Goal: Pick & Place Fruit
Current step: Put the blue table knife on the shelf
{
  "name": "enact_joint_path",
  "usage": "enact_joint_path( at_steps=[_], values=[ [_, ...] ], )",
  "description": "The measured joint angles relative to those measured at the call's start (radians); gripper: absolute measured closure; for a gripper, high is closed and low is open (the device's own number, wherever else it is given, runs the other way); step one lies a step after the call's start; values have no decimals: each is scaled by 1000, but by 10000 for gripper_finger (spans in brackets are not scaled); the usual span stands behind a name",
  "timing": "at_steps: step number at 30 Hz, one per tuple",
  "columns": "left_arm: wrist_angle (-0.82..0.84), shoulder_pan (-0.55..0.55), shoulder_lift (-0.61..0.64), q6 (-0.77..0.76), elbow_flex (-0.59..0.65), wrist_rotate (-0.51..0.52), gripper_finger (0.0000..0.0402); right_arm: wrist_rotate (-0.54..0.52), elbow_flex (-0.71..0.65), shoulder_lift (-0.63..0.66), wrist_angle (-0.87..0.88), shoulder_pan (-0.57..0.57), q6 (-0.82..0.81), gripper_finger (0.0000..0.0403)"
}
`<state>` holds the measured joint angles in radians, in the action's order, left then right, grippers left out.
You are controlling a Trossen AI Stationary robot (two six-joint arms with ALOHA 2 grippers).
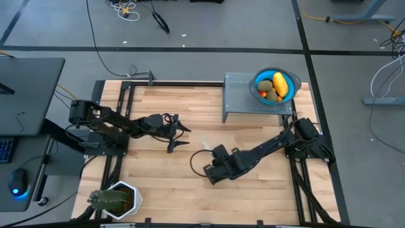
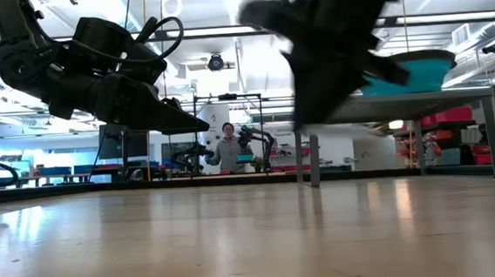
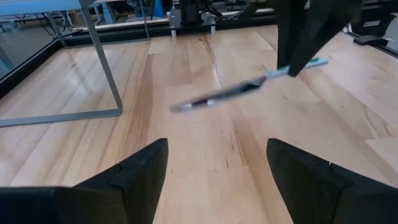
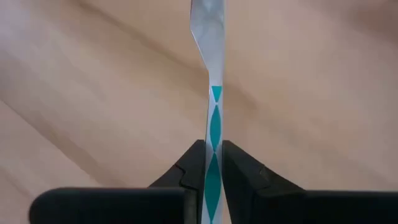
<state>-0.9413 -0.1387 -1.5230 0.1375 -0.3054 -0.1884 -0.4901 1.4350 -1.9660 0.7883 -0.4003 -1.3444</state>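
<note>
On the wooden counter [image 1: 253, 190], my two arms work mid-board while the fruit [image 1: 273, 87] sits heaped in a blue bowl [image 1: 291, 81] on a grey perforated stand [image 1: 240, 101] at the far right corner, well apart from both of my jaws. A spiky green plant [image 1: 104, 201] in a white pot [image 1: 130, 193] stands at the near left corner.

My right jaws [image 4: 212, 163] are pinched on the handle of a slim knife [image 4: 210, 74], its teal-patterned grip squeezed between the fingers and the pale blade reaching out ahead over bare wood. In the left wrist view the knife hangs tilted above the boards, so I judge it lifted clear of the counter. My left jaws [image 3: 217, 168] hover spread wide and empty, facing that knife from close by.

The risk I see is the hold itself: the knife is caught only across its thin handle, and any quick swing could let it twist or slide out and drop. The blade also points toward my left arm's side of the counter, so a careless reach from either arm could knock the two together. If I carry the knife toward the stand, the blade could clip the stand's edge or tip the bowl and spill the fruit.

A person [image 2: 228, 148] stands in the room beyond the counter.
</note>
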Motion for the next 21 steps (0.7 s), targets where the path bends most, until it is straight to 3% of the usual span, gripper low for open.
enact_joint_path(
  at_steps=[5, 9, 17, 21],
  values=[
    [1, 0, 0, 0, 0, 0, 123, -130, 102, 1, 51, 46, 76, 357],
    [7, 0, 0, -1, 0, -10, 123, -210, 188, 2, 162, 92, 43, 357],
    [9, 15, 0, -2, 0, -20, 123, -215, 319, 10, 440, 197, 37, 357],
    [9, 27, 0, 0, 0, -19, 123, -203, 328, 62, 492, 251, 54, 357]
  ],
)
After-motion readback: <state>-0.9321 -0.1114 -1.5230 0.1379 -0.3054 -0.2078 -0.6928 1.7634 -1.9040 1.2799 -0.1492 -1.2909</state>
